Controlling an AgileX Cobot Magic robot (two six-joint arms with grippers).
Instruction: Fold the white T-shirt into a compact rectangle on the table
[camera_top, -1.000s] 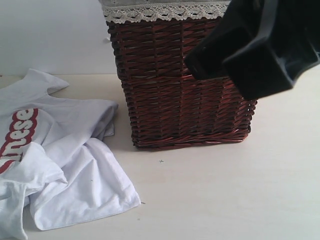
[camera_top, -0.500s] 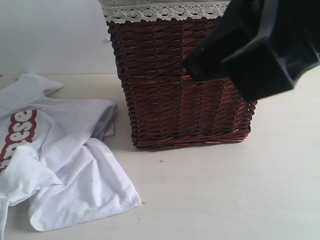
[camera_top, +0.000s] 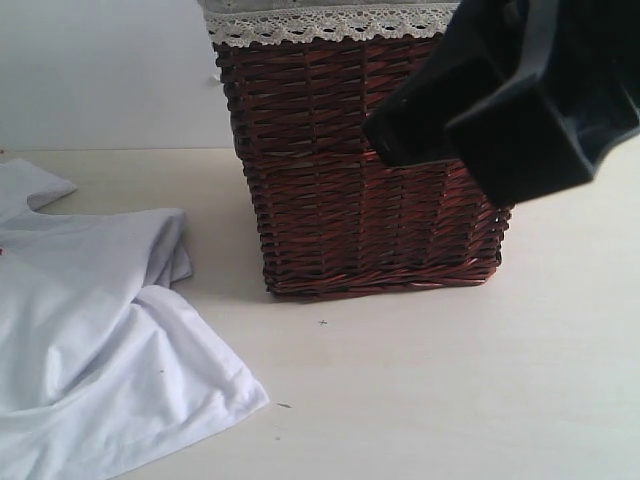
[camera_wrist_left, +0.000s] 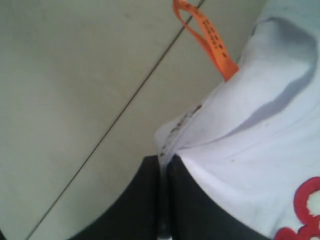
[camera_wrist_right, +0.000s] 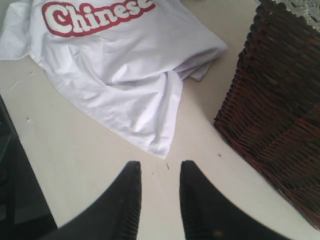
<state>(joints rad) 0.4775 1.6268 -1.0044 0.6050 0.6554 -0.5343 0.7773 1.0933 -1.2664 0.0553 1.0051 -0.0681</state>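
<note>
Here the white T-shirt (camera_top: 90, 330) lies rumpled on the desk (camera_top: 450, 390) at the lower left of the exterior view, near the wicker basket (camera_top: 350, 170). The left hand (camera_wrist_left: 164, 162) pinches its fabric by the orange neck tag (camera_wrist_left: 210, 37). The right hand (camera_wrist_right: 160, 170) hangs empty above the desk, fingers parted.

Behind the table (camera_top: 450, 380) I am seeing a plain pale grey wall (camera_top: 110, 70), bare and evenly lit. A dark brown wicker basket (camera_top: 350, 180) with a lace trim (camera_top: 330, 25) along its top is standing on the table, casting a soft shadow at its base. From my left wrist, a flat grey-green surface (camera_wrist_left: 60, 100) is showing, floor or wall I cannot tell, with a thin dark seam (camera_wrist_left: 125, 106) crossing it diagonally. Light is falling soft and diffuse everywhere.
</note>
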